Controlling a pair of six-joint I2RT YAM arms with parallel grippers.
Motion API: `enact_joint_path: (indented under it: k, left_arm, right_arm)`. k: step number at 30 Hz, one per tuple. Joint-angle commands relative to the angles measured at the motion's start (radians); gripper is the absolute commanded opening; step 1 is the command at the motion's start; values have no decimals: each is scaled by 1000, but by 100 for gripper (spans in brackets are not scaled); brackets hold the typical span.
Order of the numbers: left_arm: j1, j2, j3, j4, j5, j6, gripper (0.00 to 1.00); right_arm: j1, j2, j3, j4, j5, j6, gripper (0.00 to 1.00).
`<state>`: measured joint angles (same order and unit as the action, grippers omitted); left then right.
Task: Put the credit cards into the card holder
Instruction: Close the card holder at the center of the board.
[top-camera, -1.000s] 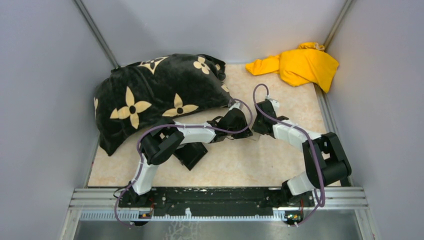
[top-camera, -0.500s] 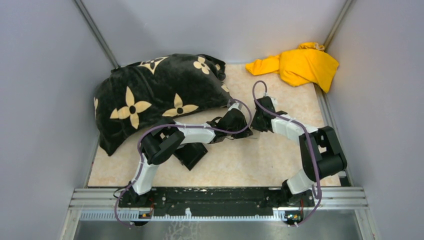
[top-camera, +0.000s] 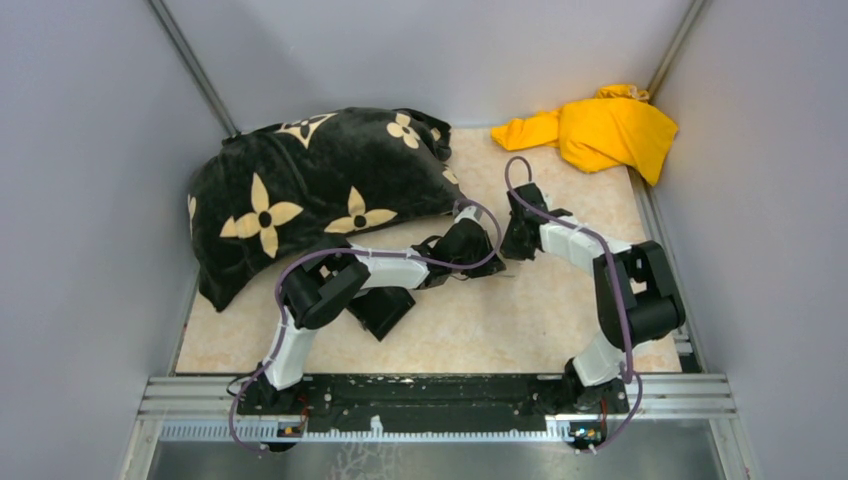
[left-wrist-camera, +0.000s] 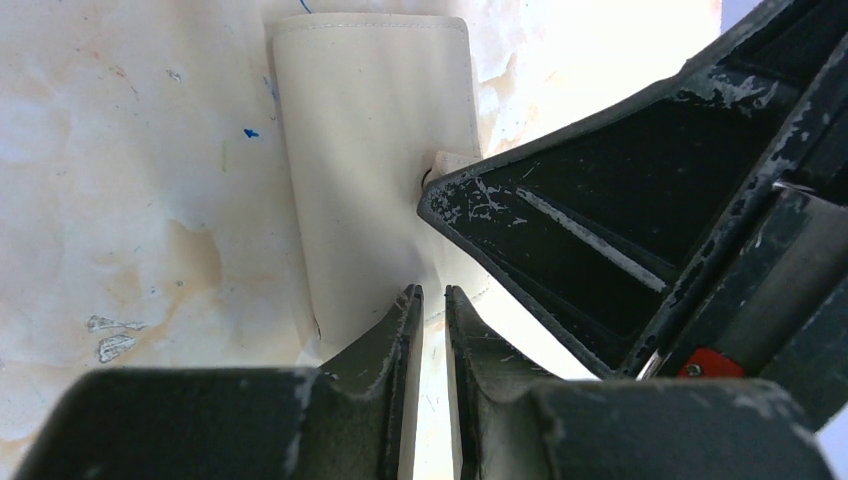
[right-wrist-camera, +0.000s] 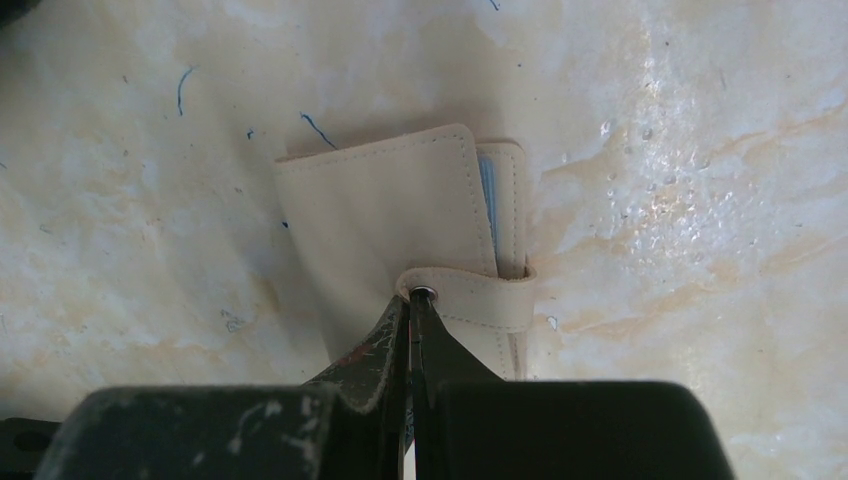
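Note:
The tan card holder (right-wrist-camera: 390, 215) lies folded on the marbled table, also in the left wrist view (left-wrist-camera: 365, 150). Its clasp tab (right-wrist-camera: 475, 298) wraps over the edge. A light blue credit card (right-wrist-camera: 487, 195) shows as a thin edge inside the fold. The gold-orange card is hidden. My right gripper (right-wrist-camera: 412, 298) is shut, its tips touching the snap on the tab. My left gripper (left-wrist-camera: 432, 292) is slightly open, its tips over the holder's near edge, nothing seen between them. In the top view the two grippers (top-camera: 478, 262) (top-camera: 508, 250) meet and hide the holder.
A black pillow with cream flowers (top-camera: 310, 190) lies at the back left. A yellow cloth (top-camera: 600, 128) lies at the back right corner. A black cube-shaped box (top-camera: 383, 308) sits under the left arm. Grey walls close in three sides.
The right arm's elbow has swung left and back, and its gripper has turned slightly. The left arm has barely moved.

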<state>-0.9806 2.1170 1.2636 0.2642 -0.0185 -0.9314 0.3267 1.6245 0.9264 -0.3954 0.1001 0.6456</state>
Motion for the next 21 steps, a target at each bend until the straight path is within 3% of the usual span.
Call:
enact_joint_path:
  k: [1,21]
  left_arm:
    - [-7,66,-54,-171,14,22,22]
    - [2,95,-56,-207,20,17,22]
  right_arm:
    - [-45,138,-37,-66,54,-25,0]
    - [-121,315,134,-160,-87,-20,0]
